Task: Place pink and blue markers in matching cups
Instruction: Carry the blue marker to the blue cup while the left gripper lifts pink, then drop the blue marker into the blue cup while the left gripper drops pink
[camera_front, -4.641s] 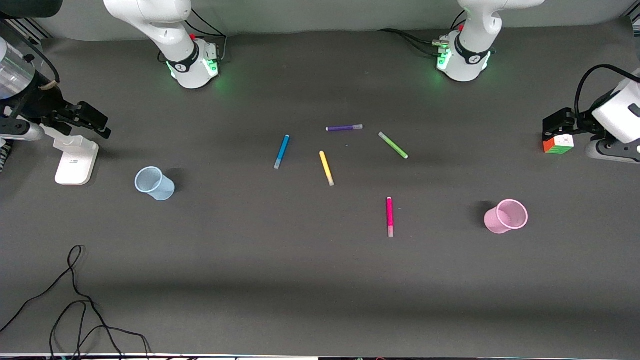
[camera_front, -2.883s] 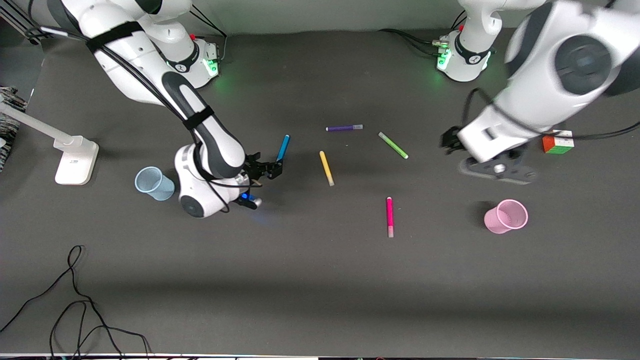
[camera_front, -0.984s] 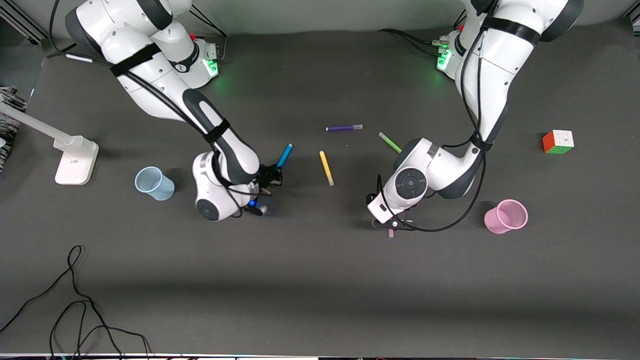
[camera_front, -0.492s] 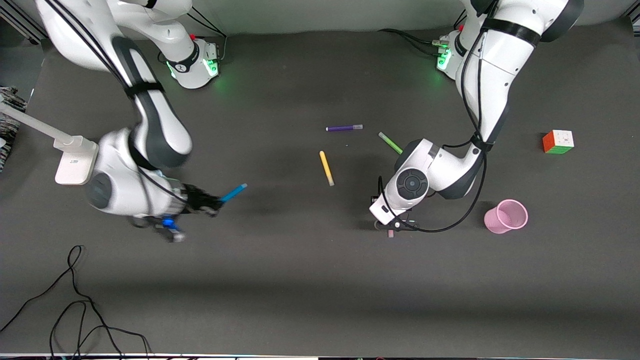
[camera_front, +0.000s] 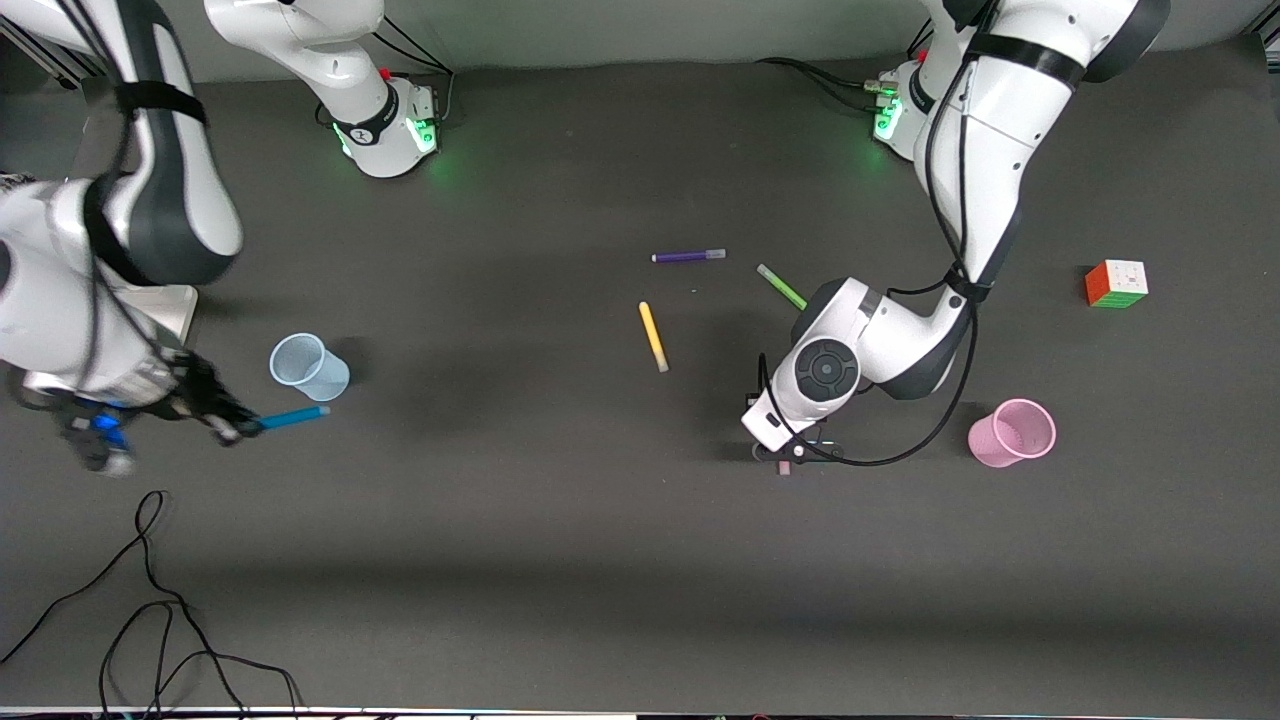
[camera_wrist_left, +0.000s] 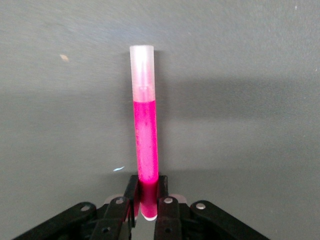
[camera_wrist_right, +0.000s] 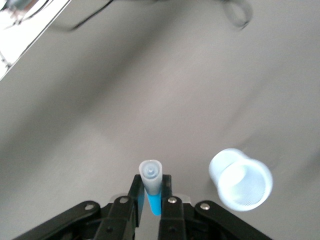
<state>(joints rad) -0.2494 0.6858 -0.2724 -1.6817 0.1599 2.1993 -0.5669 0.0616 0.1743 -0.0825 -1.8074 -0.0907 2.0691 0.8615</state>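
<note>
The table (camera_front: 620, 560) is showing a uniform dark grey surface. The blue marker (camera_front: 293, 416) is showing bright blue with a pale end; the pink marker (camera_wrist_left: 144, 145) is showing hot pink with a pale, translucent cap. The blue cup (camera_front: 308, 367) is appearing pale translucent blue, the pink cup (camera_front: 1012, 433) pale pink. The remaining markers are showing purple (camera_front: 688, 256), yellow (camera_front: 653, 336) and green (camera_front: 780, 286). The cube (camera_front: 1117, 283) is displaying white, orange and green faces.

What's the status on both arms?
Right gripper shut on blue marker, beside blue cup. Left gripper shut on pink marker, low over table. Nothing blocking.
</note>
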